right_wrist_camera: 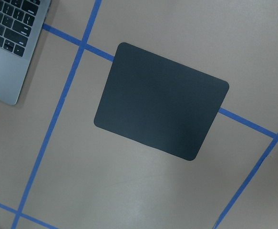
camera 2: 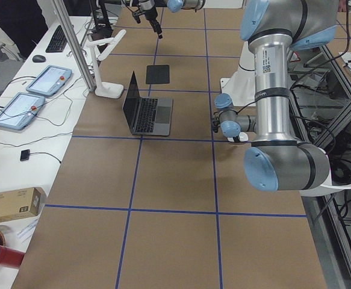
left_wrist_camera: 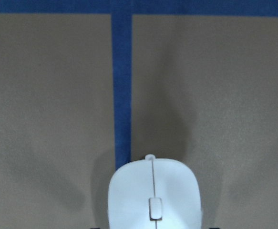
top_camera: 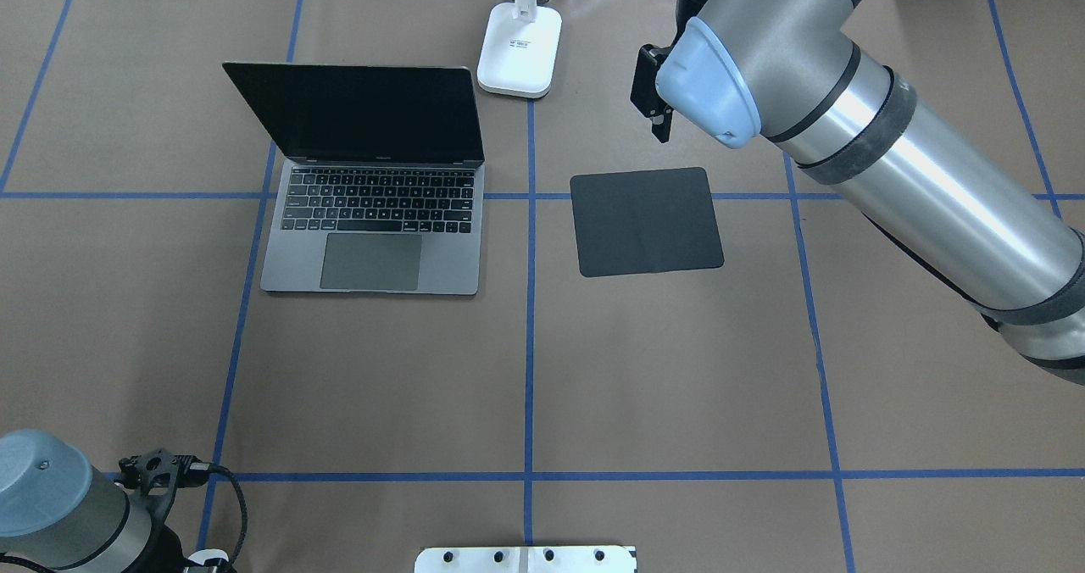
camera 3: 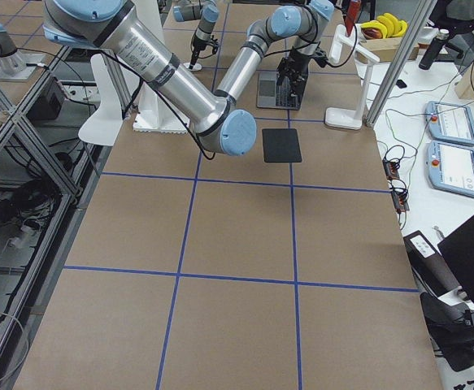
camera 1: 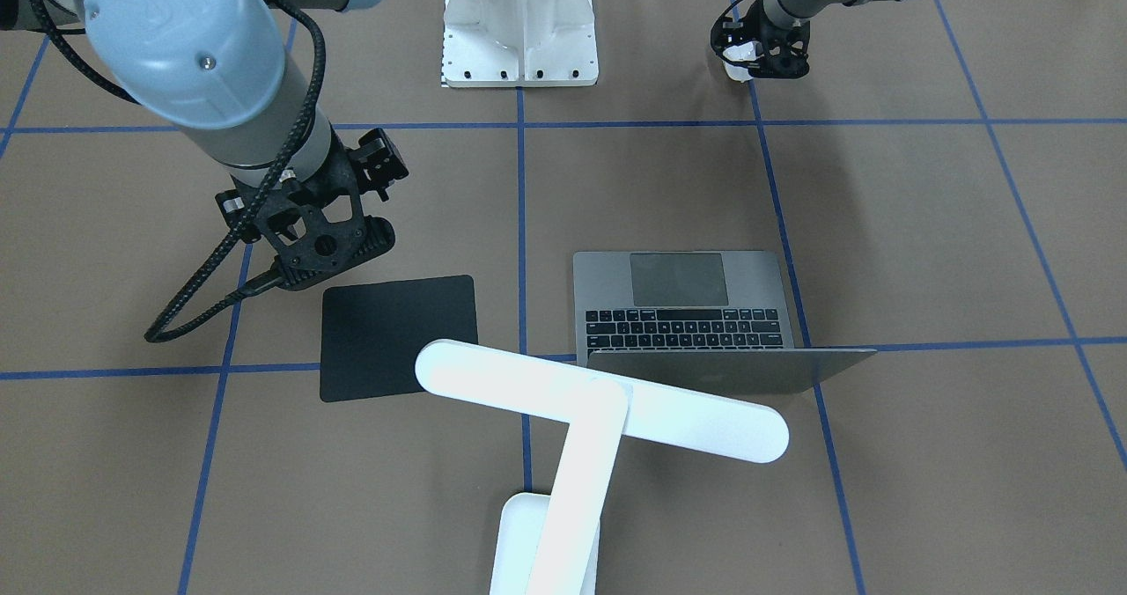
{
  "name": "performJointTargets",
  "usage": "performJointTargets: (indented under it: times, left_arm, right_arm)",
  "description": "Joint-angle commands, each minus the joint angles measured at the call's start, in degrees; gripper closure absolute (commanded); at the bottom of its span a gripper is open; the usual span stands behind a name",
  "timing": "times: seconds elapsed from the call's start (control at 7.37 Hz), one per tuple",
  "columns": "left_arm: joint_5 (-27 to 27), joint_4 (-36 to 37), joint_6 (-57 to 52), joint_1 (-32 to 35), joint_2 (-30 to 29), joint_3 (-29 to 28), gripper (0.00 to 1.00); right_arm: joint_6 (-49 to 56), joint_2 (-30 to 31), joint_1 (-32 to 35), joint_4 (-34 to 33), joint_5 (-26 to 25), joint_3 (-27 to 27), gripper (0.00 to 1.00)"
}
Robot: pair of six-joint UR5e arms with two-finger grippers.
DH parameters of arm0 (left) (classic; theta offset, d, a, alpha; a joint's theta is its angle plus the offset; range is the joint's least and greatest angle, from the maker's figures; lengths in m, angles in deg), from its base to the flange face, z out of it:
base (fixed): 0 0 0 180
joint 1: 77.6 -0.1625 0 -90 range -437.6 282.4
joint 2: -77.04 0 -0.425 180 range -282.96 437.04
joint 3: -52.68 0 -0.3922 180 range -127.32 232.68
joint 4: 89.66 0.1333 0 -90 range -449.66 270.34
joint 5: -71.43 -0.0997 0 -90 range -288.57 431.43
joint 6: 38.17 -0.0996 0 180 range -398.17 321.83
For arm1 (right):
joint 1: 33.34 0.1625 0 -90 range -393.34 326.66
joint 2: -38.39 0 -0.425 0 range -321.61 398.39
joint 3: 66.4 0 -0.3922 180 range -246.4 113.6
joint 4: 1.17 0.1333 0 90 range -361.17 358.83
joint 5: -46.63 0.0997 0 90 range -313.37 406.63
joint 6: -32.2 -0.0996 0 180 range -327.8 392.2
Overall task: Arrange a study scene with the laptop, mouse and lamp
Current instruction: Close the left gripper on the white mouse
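Note:
The laptop [camera 1: 687, 300] lies open on the brown table, its screen upright. The white lamp [camera 1: 599, 401] stands beside it, its bar head beyond the gap between the laptop and a black square pad [camera 1: 396, 335]. The white mouse [left_wrist_camera: 153, 200] fills the bottom centre of the left wrist view, resting on the paper. My left gripper [camera 1: 757, 67] is closing on the mouse [camera 1: 742, 52] at the robot's side of the table. My right gripper [camera 1: 330, 260] hangs open and empty above the pad's edge.
A white bolted pedestal [camera 1: 519, 23] stands at the table's robot-side edge, between the arms. Blue tape lines grid the brown paper. In the side views, tablets, a keyboard and cables lie on a bench beyond the lamp's side.

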Motion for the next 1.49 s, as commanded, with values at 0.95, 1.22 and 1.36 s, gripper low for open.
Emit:
performJointTargets:
  times: [0.95,1.22,1.36]
  left_arm:
    - [0.0,-0.1,0.1,0.4,-0.6,0.0,0.37]
    - [0.0,-0.1,0.2,1.5,1.5,4.7,0.37]
    - [0.0,-0.1,0.2,3.8,1.6,6.9,0.37]
  right_arm:
    - [0.0,1.0,0.0,0.0,-0.6,-1.3,0.00]
    - [0.0,1.2,0.0,-0.1,-0.5,-2.0,0.00]
    - [0.0,2.5,0.1,-0.1,-0.6,-3.6,0.00]
